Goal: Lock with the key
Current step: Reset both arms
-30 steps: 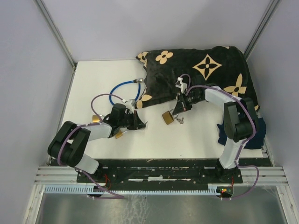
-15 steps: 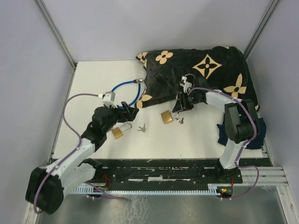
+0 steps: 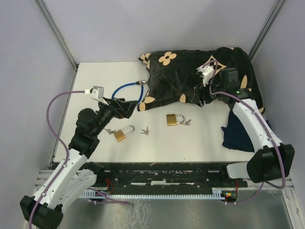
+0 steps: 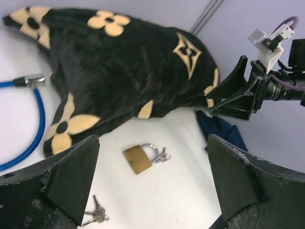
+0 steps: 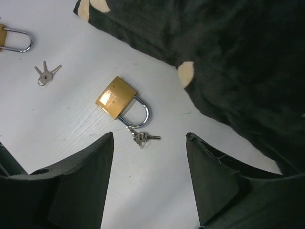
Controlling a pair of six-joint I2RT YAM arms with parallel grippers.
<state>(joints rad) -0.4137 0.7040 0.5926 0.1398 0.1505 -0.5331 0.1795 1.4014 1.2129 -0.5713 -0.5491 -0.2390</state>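
A brass padlock (image 3: pixel 174 119) lies on the white table (image 3: pixel 200 143), with a small bunch of keys (image 3: pixel 187 122) beside its shackle. In the right wrist view this padlock (image 5: pixel 116 101) and its keys (image 5: pixel 143 137) lie just ahead of my right gripper (image 5: pixel 149 135), which is open and empty. A second, long-shackled padlock (image 3: pixel 122 135) lies to the left, and another key bunch (image 3: pixel 145 130) lies loose between the two. My left gripper (image 3: pixel 127 108) hangs above that padlock, wide open and holding nothing. The left wrist view looks between its fingers (image 4: pixel 71 181) at the first padlock (image 4: pixel 137 159).
A black cloth with tan flower patterns (image 3: pixel 200 71) covers the back right of the table. A blue cable lock (image 3: pixel 126 90) curls at the back left. A dark blue cloth (image 3: pixel 238 136) lies by the right arm. Grey walls close in the table.
Both grippers have opened, letting go of a bunch of keys and a padlock, which now lie on the table. Both arms have lifted and drawn back, the left toward the left, the right toward the black cloth.
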